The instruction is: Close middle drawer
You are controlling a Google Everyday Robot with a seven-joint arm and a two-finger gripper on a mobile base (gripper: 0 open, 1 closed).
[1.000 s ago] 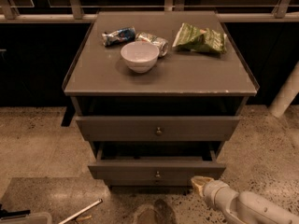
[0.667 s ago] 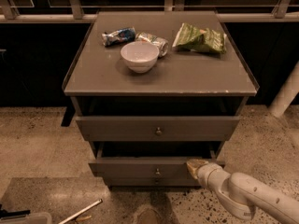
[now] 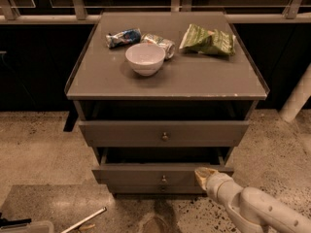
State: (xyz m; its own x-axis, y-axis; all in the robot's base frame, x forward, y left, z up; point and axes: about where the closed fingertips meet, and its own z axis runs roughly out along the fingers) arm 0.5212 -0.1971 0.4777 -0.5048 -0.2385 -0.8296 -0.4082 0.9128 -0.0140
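Observation:
The grey cabinet (image 3: 167, 79) shows two pulled-out drawers. The upper one (image 3: 121, 133) has a round knob (image 3: 164, 136). Below it, the middle drawer (image 3: 131, 176) stands out further, with its knob (image 3: 164, 179) at centre and a dark inside showing above its front panel. My gripper (image 3: 202, 174), on a white arm (image 3: 252, 208) coming in from the bottom right, is at the right part of this drawer's front panel, touching it or very close to it. Just below this drawer, part of a third drawer's front shows.
On the cabinet top sit a white bowl (image 3: 145, 58), a crushed can (image 3: 160, 42), a blue packet (image 3: 123, 37) and a green chip bag (image 3: 208, 40). A white stick (image 3: 83, 220) and a plastic box (image 3: 26, 226) lie on the floor at the bottom left. A white post (image 3: 297, 98) stands at the right.
My gripper has risen a little at the right part of the middle drawer's front. The drawer has moved in slightly.

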